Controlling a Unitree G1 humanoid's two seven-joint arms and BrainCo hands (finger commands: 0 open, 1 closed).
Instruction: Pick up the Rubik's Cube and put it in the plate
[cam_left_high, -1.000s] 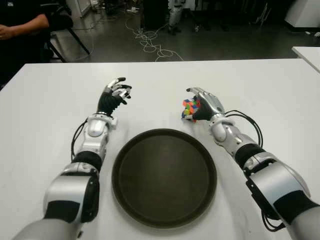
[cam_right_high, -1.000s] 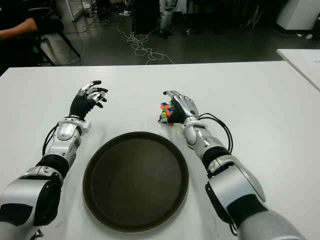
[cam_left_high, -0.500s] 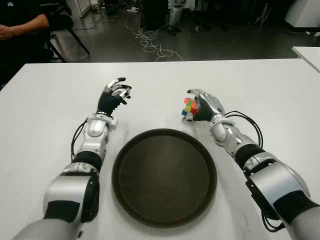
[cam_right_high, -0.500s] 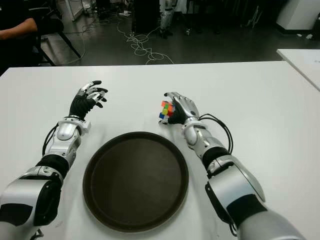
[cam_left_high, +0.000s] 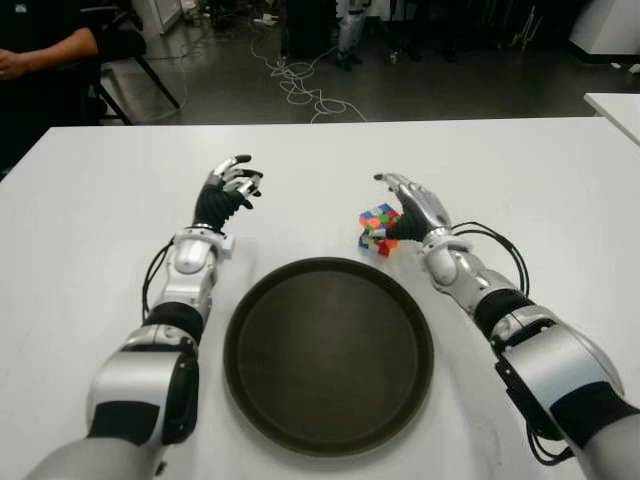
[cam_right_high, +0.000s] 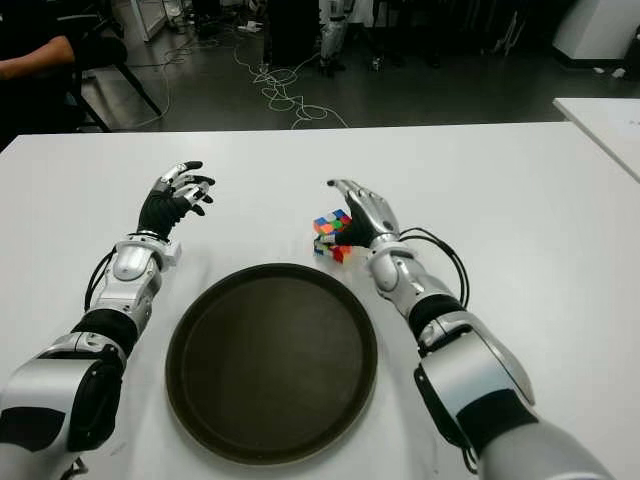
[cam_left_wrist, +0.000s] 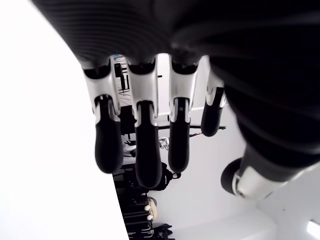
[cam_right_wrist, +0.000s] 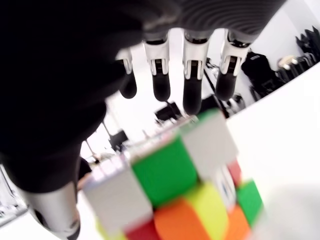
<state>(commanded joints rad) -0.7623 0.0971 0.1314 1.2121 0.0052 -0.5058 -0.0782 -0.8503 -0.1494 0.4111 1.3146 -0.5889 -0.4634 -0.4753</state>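
Multicoloured cube loose beside my open palm, plate unfilled

Multicoloured and with its layers partly twisted, the Rubik's Cube (cam_left_high: 377, 228) sat just off the palm side of my right hand (cam_left_high: 412, 208), low over the table. My fingers (cam_right_wrist: 192, 75) on that hand were stretched out straight above the cube and closed on nothing. Whether my thumb or palm touched it, I could not tell. I also could not tell whether the cube rested on the table or hung just above it.

The plate (cam_left_high: 232, 330), dark, round and with nothing in it, lay nearer my body than the hand, its far rim just beside the cube. So by my reckoning the job was barely under way. I had no hold on the cube, and grasping, lifting and carrying it the short way back over the rim were all left to do.

My left hand (cam_left_high: 228, 190) showed well off to the cube's other side, beyond the plate's left edge, fingers loosely spread and holding nothing.

Under both hands was a plain white table (cam_left_high: 90, 220). Beyond its far edge I saw a dark floor with tangled cables (cam_left_high: 295, 80), a seated person (cam_left_high: 40, 50) far out past my left hand, and the corner of a second white table (cam_left_high: 615, 105) past my right
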